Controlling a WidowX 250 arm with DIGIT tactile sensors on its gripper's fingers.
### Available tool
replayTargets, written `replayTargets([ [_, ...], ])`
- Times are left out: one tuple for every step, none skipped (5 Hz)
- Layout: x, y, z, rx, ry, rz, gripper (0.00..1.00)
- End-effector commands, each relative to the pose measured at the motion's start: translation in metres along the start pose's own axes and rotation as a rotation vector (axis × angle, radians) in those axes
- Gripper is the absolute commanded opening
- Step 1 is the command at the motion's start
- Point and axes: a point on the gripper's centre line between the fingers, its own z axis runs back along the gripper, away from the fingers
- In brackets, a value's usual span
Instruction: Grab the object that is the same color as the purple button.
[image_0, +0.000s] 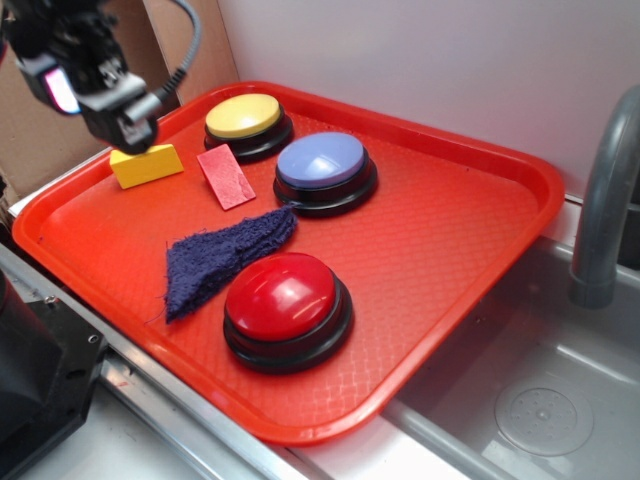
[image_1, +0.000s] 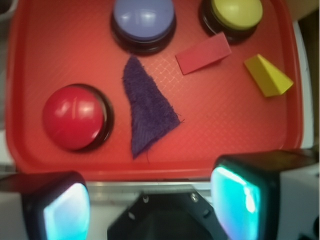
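The object, a dark purple fuzzy scrap of cloth (image_0: 222, 257) (image_1: 146, 111), lies flat on the red tray (image_0: 450, 230) between the purple button (image_0: 323, 165) (image_1: 143, 20) and the red button (image_0: 285, 300) (image_1: 74, 117). My gripper (image_0: 128, 125) (image_1: 150, 205) hangs high over the tray's near edge, by the metal rail, well apart from the cloth. Its jaws stand wide open with nothing between them.
A yellow button (image_0: 245, 120) (image_1: 236, 14) sits at the tray's far side, and a flat pink-red rectangle (image_0: 226, 177) (image_1: 203, 53) lies beside it. A grey sink (image_0: 540, 400) with a faucet (image_0: 605, 210) lies to the right. A metal rail (image_0: 150, 400) borders the tray's near edge.
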Motion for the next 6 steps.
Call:
replayTargets([
  [0.034, -0.001, -0.057, 0.054, 0.044, 0.086, 1.0],
  [0.046, 0.0, -0.074, 0.056, 0.047, 0.119, 1.0],
  [0.061, 0.005, -0.093, 0.059, 0.057, 0.168, 1.0],
  [0.069, 0.004, -0.106, 0.045, 0.065, 0.189, 1.0],
  [0.076, 0.006, -0.116, 0.029, 0.063, 0.206, 1.0],
  [0.074, 0.001, -0.132, 0.032, 0.082, 0.182, 1.0],
])
